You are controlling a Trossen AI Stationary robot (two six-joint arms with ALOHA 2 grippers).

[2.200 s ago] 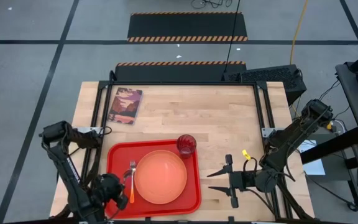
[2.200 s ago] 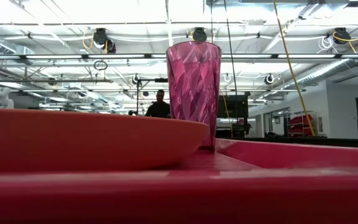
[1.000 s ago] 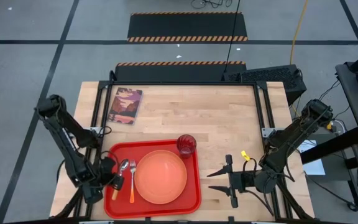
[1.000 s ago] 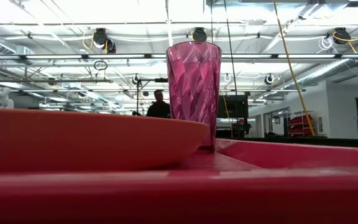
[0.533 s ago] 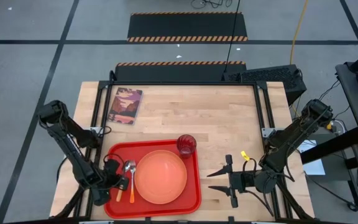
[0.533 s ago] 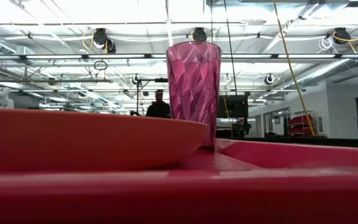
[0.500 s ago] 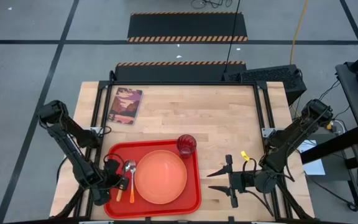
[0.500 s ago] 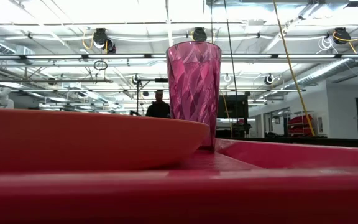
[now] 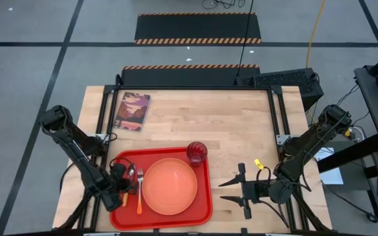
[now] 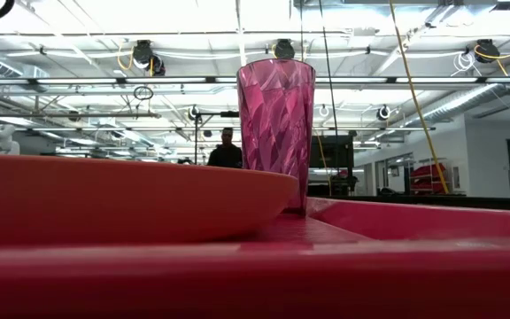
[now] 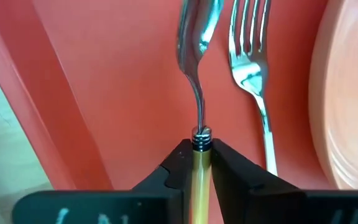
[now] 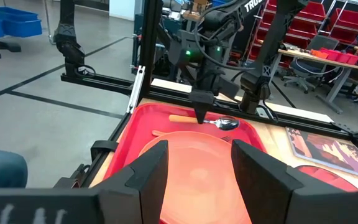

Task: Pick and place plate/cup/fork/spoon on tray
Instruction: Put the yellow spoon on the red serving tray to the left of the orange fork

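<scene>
The red tray (image 9: pixel 205 211) lies at the table's near left. On it rest the orange plate (image 9: pixel 169 186), the dark-red cup (image 9: pixel 197 153) upright at its far right corner, and the fork (image 9: pixel 139 195) left of the plate. My left gripper (image 9: pixel 124 189) is over the tray's left part, pointing down and shut on the spoon (image 11: pixel 194 37), which lies parallel to the fork (image 11: pixel 250 68). My right gripper (image 9: pixel 222 191) waits open and level, right of the tray, pointing at it. The low view shows only the plate (image 10: pixel 131 199), cup (image 10: pixel 275 133) and tray rim (image 10: pixel 255 283). My left gripper pinches the spoon's yellow handle (image 11: pixel 199 163) between its two fingers, right where the handle meets the metal neck. The fingers come steeply from above and lie across the handle. The spoon is about level, its bowl (image 12: pixel 222 122) low over the tray floor; whether it touches, I cannot tell.
A small book (image 9: pixel 132 111) lies on the wooden table at the far left. A small yellow piece (image 9: pixel 259 162) sits near my right arm. Bare wood spreads over the far and right parts of the table.
My left gripper has carried the spoon a little further in over the tray's left part, sunk toward the tray floor and rolled slightly. The spoon, slanted before, now runs alongside the fork. My right arm has kept still.
</scene>
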